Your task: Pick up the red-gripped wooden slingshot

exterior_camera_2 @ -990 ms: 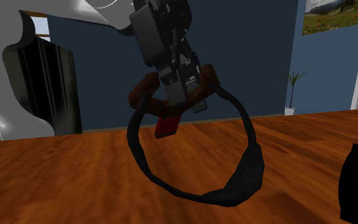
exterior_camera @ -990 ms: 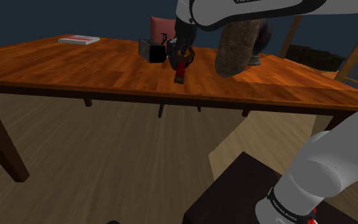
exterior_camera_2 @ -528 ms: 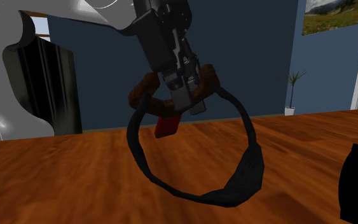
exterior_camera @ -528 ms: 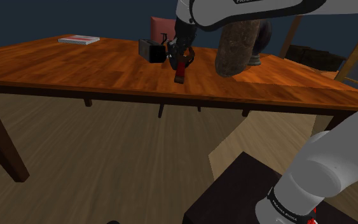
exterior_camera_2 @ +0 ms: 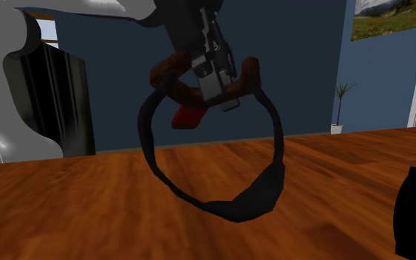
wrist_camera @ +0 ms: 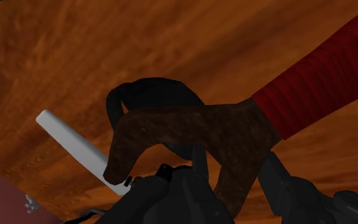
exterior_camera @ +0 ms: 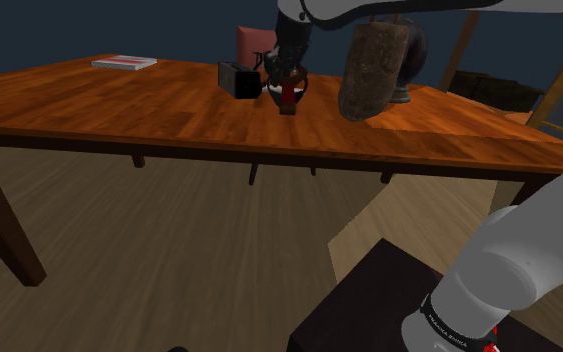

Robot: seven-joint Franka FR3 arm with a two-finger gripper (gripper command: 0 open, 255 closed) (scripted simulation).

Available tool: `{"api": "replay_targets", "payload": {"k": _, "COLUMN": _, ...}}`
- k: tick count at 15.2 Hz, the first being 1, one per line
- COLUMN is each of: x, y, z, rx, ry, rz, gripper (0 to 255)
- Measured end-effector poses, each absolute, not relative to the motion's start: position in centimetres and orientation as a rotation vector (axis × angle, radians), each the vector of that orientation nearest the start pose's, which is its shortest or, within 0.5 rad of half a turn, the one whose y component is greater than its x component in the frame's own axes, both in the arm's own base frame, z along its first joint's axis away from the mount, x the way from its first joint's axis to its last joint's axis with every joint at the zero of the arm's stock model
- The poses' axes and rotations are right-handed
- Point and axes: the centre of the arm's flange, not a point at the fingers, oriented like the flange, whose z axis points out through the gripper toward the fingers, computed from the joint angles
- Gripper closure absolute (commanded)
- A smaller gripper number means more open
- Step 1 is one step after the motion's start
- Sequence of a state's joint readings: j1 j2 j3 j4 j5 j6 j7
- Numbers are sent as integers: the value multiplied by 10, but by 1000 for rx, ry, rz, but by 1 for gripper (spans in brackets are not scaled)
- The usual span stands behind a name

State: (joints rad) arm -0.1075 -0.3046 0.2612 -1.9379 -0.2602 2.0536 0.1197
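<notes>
My gripper [exterior_camera_2: 212, 70] is shut on the slingshot's dark brown wooden fork [exterior_camera_2: 171, 72], holding it above the table. In the second exterior view the red grip [exterior_camera_2: 190, 117] points away behind the fingers, and the black band [exterior_camera_2: 236, 207] hangs below in a wide loop, off the tabletop. From the shoulder view the slingshot [exterior_camera: 288, 95] hangs under the gripper [exterior_camera: 287, 78], just over the orange-brown wooden table [exterior_camera: 119, 110]. The wrist view has one fork prong [wrist_camera: 234, 159] clasped between the fingers, and the red grip [wrist_camera: 323, 76] stretches away from them.
A black box [exterior_camera: 237, 78] stands on the table beside the gripper. A rough brown bulky object [exterior_camera: 374, 70] stands to the shoulder view's right of it. A flat book [exterior_camera: 124, 63] lies at the far left. A white stick [wrist_camera: 75, 143] lies on the table under the hand.
The gripper has risen with the slingshot. The red grip has come up off the tabletop and the band loop hangs higher.
</notes>
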Motion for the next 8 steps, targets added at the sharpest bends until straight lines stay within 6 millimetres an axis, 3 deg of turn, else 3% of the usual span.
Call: {"api": "replay_targets", "payload": {"k": 8, "x": 495, "y": 82, "z": 694, "rx": -3321, "ry": -187, "rz": -757, "gripper": 255}}
